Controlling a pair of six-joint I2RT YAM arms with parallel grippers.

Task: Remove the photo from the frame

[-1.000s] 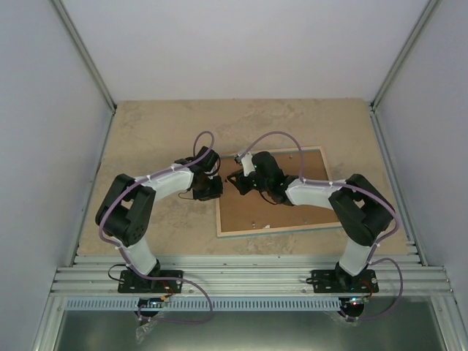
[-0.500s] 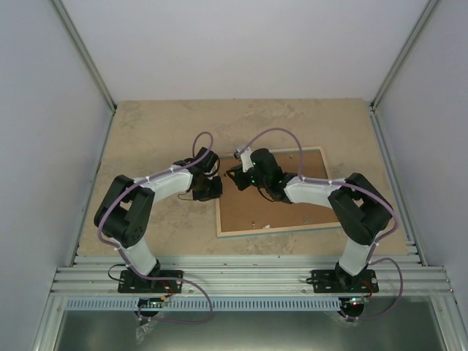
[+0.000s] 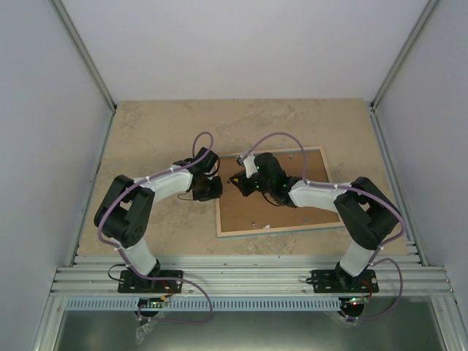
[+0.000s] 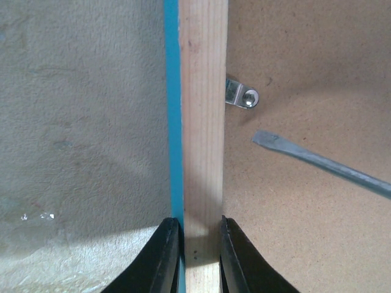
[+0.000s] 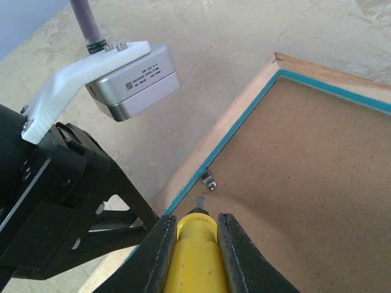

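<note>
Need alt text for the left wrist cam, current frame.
The left claw grips the light wood rim of the frame, one black finger on each side, turquoise edge to its left. Right of the rim lies the brown backing board, with a small metal clip and a screwdriver pointing at it; beige table on the left.

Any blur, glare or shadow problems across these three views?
Top external: even light, no glare. Left wrist: frame rim and clip sharp, screwdriver blade slightly soft. Right wrist: yellow handle blurred up close; mild sheen on the far table.
</note>
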